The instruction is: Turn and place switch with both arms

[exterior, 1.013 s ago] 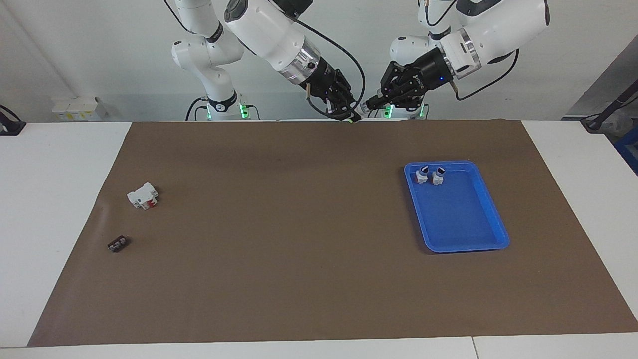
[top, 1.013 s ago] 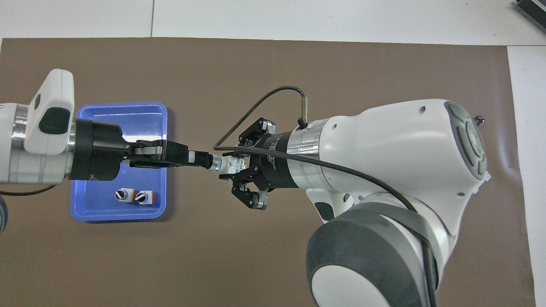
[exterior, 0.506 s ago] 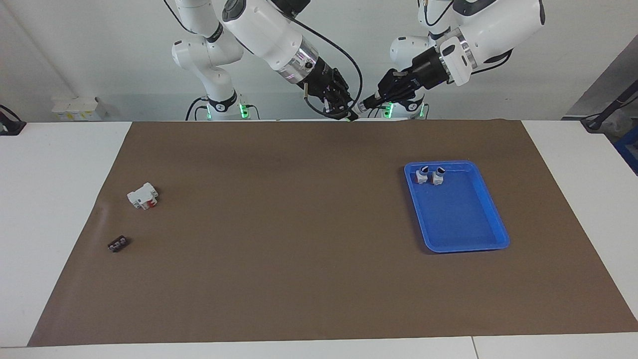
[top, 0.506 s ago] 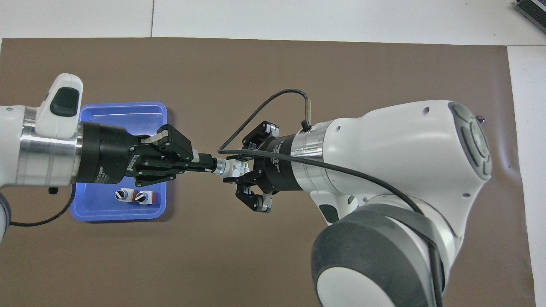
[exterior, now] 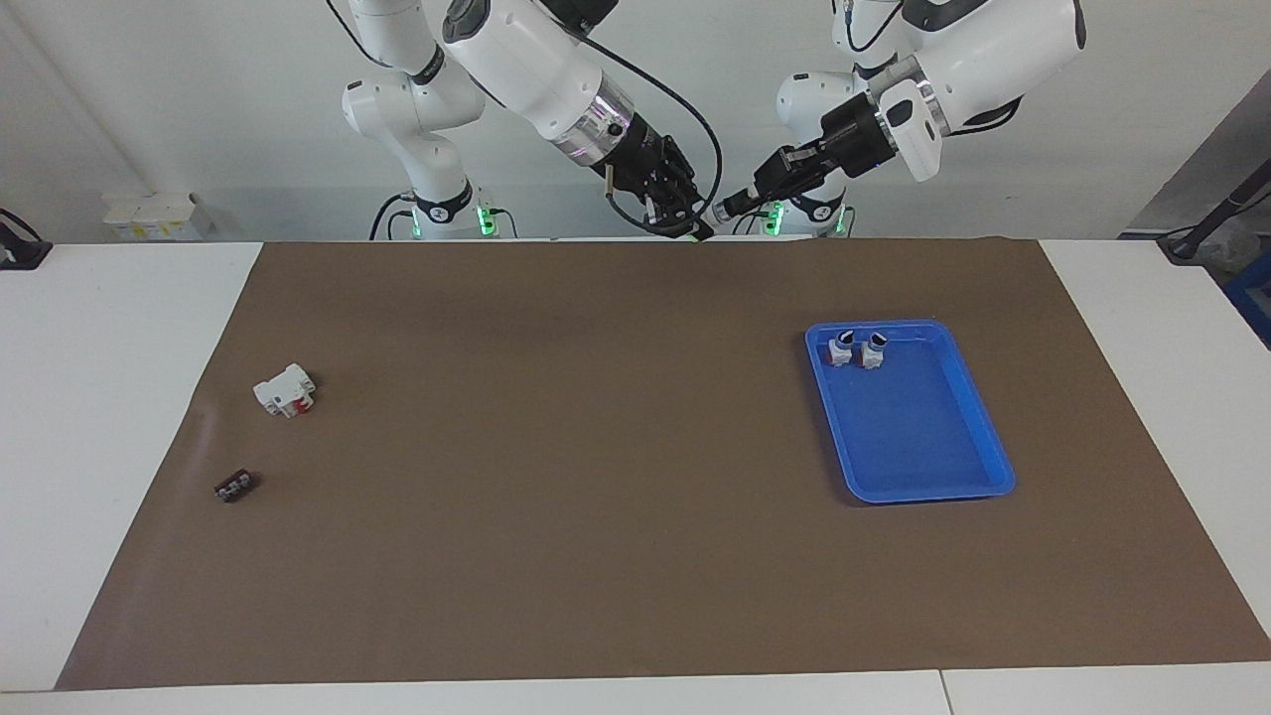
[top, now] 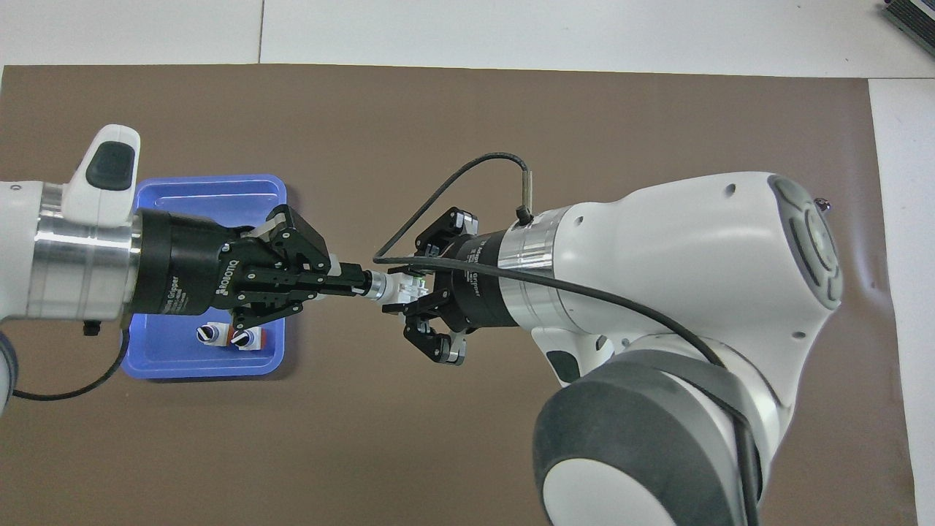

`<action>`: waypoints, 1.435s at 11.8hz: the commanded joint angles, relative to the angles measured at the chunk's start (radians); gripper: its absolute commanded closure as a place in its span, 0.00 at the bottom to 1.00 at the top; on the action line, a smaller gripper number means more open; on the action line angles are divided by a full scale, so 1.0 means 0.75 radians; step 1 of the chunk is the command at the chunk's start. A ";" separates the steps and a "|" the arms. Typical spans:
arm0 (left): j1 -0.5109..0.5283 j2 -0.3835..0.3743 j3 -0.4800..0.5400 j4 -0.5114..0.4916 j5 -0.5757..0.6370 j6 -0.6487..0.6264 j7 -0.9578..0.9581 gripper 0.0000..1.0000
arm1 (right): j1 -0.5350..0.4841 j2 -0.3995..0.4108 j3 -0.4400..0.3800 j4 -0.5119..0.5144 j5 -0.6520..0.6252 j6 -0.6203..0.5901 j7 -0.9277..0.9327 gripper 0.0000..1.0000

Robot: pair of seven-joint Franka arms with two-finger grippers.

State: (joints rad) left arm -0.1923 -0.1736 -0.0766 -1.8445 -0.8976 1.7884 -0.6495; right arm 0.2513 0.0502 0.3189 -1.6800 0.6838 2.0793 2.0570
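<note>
Midair, switch (top: 400, 288) lengthwise betw. arms, knob in left pincer (top: 349, 281), right pincer (top: 418, 289) clamps body.

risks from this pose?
1. The switch hangs in mid-air between the right pincer, shut on its body, and the left pincer, shut on its knob; uneven twisting could pull it loose.
2. The blue tray already holds two red-based switches; placing could knock them.

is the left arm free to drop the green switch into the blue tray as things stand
Probably not yet: the right end effector grips the switch by its body while the left end effector pinches its knob. The blue tray itself has bare floor.
</note>
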 commanded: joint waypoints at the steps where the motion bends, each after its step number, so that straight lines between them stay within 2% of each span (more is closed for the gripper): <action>1: -0.007 -0.051 -0.014 -0.016 -0.030 -0.028 -0.081 1.00 | -0.008 0.009 0.017 -0.018 0.013 0.048 0.018 1.00; 4: -0.007 -0.045 -0.012 -0.011 -0.026 -0.028 -0.242 1.00 | -0.008 0.009 0.015 -0.016 0.013 0.046 0.018 1.00; 7: -0.024 -0.041 -0.017 0.001 0.088 -0.012 -0.373 1.00 | -0.008 0.009 0.015 -0.018 0.013 0.044 0.012 1.00; 9: -0.024 -0.041 -0.017 -0.001 0.092 -0.004 -0.489 1.00 | -0.008 0.009 0.017 -0.018 0.015 0.044 0.012 1.00; 13: -0.024 -0.041 -0.017 -0.001 0.094 0.011 -0.606 1.00 | -0.008 0.009 0.017 -0.016 0.013 0.040 0.014 1.00; 17: -0.020 -0.041 -0.017 -0.001 0.145 -0.010 -0.607 1.00 | -0.008 0.009 0.017 -0.016 0.015 0.040 0.014 1.00</action>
State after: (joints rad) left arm -0.1934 -0.1816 -0.0936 -1.8368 -0.8203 1.7905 -1.0688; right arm 0.2552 0.0540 0.3225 -1.6879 0.6838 2.0814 2.0570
